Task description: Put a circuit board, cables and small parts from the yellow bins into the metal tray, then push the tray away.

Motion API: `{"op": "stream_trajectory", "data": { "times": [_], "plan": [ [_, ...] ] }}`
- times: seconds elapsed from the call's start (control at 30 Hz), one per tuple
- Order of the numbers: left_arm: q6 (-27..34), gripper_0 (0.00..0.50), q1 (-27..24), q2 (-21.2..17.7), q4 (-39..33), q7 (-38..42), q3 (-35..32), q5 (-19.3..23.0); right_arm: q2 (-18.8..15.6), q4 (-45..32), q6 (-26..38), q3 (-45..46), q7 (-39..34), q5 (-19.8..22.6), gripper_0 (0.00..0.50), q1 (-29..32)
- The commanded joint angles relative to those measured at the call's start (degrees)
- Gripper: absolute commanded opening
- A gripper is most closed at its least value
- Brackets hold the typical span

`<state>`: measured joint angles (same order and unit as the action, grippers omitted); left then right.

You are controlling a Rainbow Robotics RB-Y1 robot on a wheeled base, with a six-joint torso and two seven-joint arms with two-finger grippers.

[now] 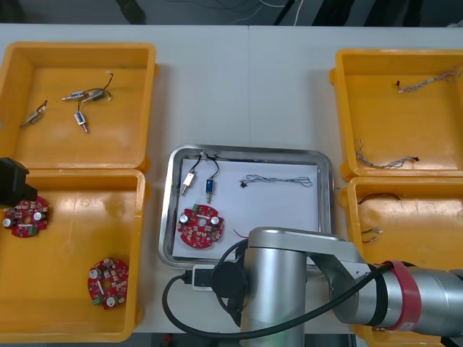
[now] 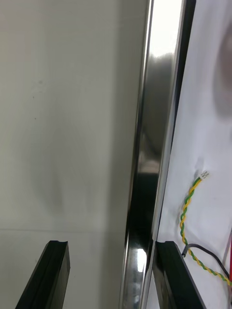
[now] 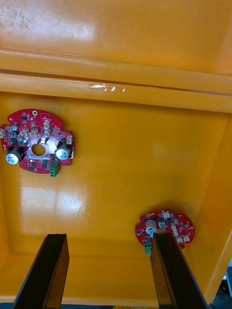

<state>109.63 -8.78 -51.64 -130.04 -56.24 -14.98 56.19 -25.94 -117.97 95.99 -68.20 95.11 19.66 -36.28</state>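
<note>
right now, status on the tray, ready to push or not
Right end effector open, straddling tray rim. Left end effector open over bin with two boards. Tray holds board, cable, two small parts. Nothing seen blocking far side.

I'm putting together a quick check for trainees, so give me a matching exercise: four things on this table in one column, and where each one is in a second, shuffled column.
1. left gripper
2. right gripper
3. blue and white cable
4. small metal parts outside the metal tray

A. in the far left bin
B. open, one finger on each side of the metal tray's rim
C. lying inside the metal tray
D. open, above the near left bin

Pairs: 1-D, 2-B, 3-C, 4-A
</note>
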Motion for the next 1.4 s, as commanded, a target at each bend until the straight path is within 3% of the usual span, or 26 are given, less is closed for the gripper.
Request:
{"op": "stream_trajectory", "data": {
  "times": [0.03, 0.6, 1.27, 1.3, 1.37, 1.4],
  "plan": [
    [0.4, 0.5, 0.9, -2.0, -1.6, -4.7, -1.5, -0.4, 2.0, -0.7, -0.5, -1.1, -1.2, -1.2, 0.5, 0.7],
    [0.4, 0.5, 0.9, -2.0, -1.6, -4.7, -1.5, -0.4, 1.9, -0.7, -0.7, -1.1, -1.2, -4.9, 0.5, 0.4],
    [0.4, 0.5, 0.9, -2.0, -1.6, -4.7, -1.5, -0.4, 1.8, -0.7, -1.2, -1.1, -1.2, -5.8, 0.5, 0.8],
    [0.4, 0.5, 0.9, -2.0, -1.6, -4.7, -1.5, -0.4, 1.8, -0.7, -1.4, -1.1, -1.2, -5.8, 0.497, 0.8],
    [0.4, 0.5, 0.9, -2.0, -1.6, -4.7, -1.5, -0.4, 1.8, -0.7, -1.4, -1.1, -1.2, -5.9, 0.439, 0.8],
    [0.4, 0.5, 0.9, -2.0, -1.6, -4.7, -1.5, -0.4, 1.8, -0.7, -1.4, -1.1, -1.2, -5.9, 0.385, 0.8]
  ]
}}
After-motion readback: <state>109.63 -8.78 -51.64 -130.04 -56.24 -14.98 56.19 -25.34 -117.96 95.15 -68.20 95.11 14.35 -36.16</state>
